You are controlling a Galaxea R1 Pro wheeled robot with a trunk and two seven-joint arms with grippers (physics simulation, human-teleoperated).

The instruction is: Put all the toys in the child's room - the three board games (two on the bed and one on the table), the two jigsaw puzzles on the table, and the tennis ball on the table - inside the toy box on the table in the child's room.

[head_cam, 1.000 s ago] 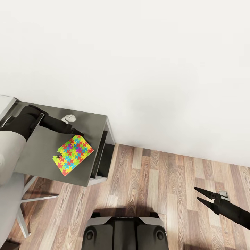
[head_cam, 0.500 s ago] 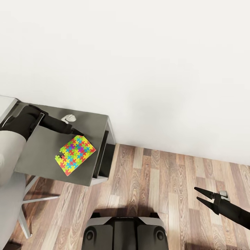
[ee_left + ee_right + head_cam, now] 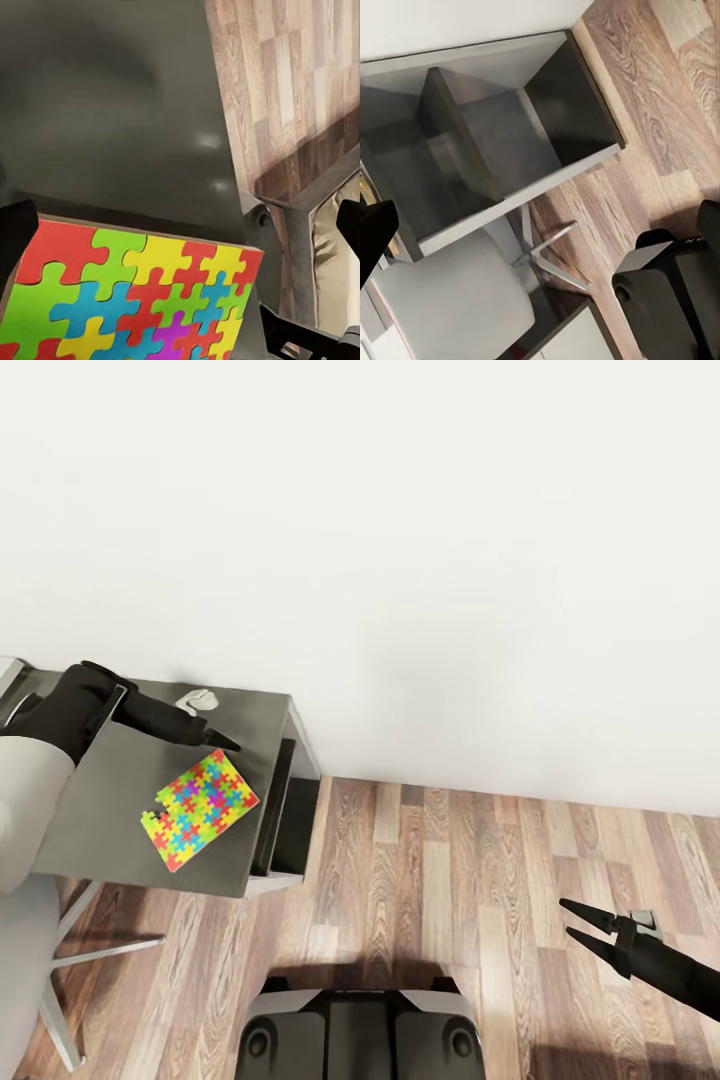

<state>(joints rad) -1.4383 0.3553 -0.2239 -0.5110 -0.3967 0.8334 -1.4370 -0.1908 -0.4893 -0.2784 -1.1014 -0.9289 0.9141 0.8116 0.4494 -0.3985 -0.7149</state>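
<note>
One jigsaw puzzle (image 3: 199, 809): flat multicoloured mat lying on the dark grey side unit of the table (image 3: 110, 810); seen close in the left wrist view (image 3: 127, 300), resting on the dark top.
Left gripper (image 3: 225, 742): black, over the far part of the table top, its tip just above the puzzle's far corner; whether the fingers are parted or closed cannot be told; nothing seen held.
Right gripper (image 3: 578, 923): high over the wooden floor (image 3: 450, 880), well apart from the table; fingers spread, holding nothing.
Small white object (image 3: 197, 701): on the table near the wall, beside the left arm.
Chair (image 3: 450, 300): pale grey seat on a star base, beside the table's open shelves.
Wall (image 3: 400, 560): plain white, behind the table.
</note>
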